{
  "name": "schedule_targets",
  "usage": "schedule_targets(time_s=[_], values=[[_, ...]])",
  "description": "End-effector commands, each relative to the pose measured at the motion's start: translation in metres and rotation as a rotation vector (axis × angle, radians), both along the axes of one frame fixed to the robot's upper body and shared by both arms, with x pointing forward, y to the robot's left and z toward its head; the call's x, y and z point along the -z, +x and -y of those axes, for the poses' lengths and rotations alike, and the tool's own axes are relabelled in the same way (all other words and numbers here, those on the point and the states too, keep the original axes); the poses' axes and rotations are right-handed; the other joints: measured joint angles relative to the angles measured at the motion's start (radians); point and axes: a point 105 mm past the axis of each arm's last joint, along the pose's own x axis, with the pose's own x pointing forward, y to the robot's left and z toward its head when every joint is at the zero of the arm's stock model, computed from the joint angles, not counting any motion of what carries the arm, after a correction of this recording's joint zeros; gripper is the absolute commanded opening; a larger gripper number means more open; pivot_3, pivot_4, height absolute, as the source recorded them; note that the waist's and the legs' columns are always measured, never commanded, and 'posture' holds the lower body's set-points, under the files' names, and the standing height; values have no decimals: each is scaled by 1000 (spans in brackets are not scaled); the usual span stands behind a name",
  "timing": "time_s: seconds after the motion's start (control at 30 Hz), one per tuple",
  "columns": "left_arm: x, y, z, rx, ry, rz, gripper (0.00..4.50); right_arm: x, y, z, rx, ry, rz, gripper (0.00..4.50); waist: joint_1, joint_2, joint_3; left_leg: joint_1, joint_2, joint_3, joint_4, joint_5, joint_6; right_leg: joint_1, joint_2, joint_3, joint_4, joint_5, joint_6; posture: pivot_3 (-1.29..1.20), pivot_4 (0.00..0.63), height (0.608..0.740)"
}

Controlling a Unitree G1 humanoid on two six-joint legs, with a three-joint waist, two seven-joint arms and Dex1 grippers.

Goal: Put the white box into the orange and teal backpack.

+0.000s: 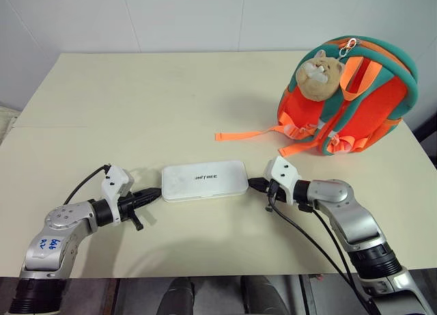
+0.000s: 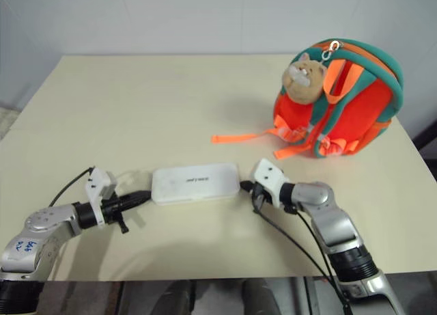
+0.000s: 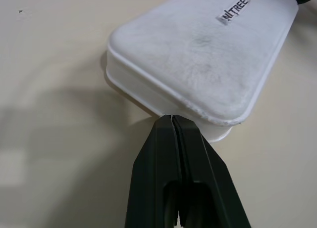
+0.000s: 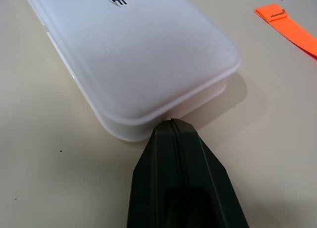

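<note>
The white box (image 1: 204, 180) lies flat on the cream table (image 1: 136, 103), lettering up, near the front edge. My left gripper (image 1: 156, 193) is shut, its tip against the box's left end; in the left wrist view its closed fingers (image 3: 173, 159) meet the box (image 3: 198, 55) just under the lid's rim. Against the box's right end presses the tip of my right gripper (image 1: 251, 185), also shut, with its fingers (image 4: 178, 163) at the box's (image 4: 133, 55) lower edge. The orange and teal backpack (image 1: 355, 96) stands at the back right, a tan plush hamster (image 1: 318, 74) hanging on it.
Orange straps (image 1: 249, 134) trail from the backpack across the table toward the middle; one strap end (image 4: 287, 27) lies near the box's far corner. A black cable runs along each forearm. The table's front edge lies just below both arms.
</note>
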Motion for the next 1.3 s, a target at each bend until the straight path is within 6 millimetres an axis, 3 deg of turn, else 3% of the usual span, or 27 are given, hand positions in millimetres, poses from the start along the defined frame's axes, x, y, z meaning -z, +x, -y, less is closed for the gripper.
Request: schedule_targets(time_s=[0.03, 0.43, 0.83, 0.97, 1.0, 1.1, 1.3], values=[[-4, -1, 17, 77, -13, 22, 32, -16, -10, -4, -34, 36, 33, 0, 3, 0, 0, 0, 0, 0, 0, 0, 0, 0, 0, 0, 0, 0, 0, 0, 150, 740], [1, -12, 38, 198, -28, -23, 32, -12, -31, 20, 27, 8, -25, 0, 21, 0, 0, -1, 0, 0, 0, 0, 0, 0, 0, 0, -2, 0, 0, 0, 150, 740], [6, -16, 35, 213, 4, -40, 32, -6, -49, 29, 40, -17, -100, 0, 21, 0, 0, -1, 0, 0, 0, 0, 0, 0, 0, 0, -2, 0, 0, 0, 150, 740], [6, -20, 21, 206, 43, -67, 32, -4, -48, 47, 90, -32, -134, 0, 21, 0, 0, -2, 0, 0, 0, 0, 0, 0, 0, 0, -4, 0, 0, 0, 150, 740], [6, -21, 15, 201, 55, -86, 4, -5, -47, 52, 92, -42, -137, 169, 21, 0, 0, -2, 0, 0, 0, 0, 0, 0, 0, 0, -5, 0, 0, 0, 150, 740], [7, -22, 0, 187, 99, -131, 631, -8, -51, 62, 63, -59, -171, 927, 21, -1, 0, -3, 0, 0, 0, 0, 0, 0, 0, -1, -6, 1, 0, 0, 150, 740], [-8, -8, -22, 141, 59, -167, 2422, -21, -53, 77, 71, -30, -221, 2966, 21, 0, 0, -3, 0, 1, 0, 0, 1, 0, 0, -1, -7, 1, 0, 0, 150, 740]])
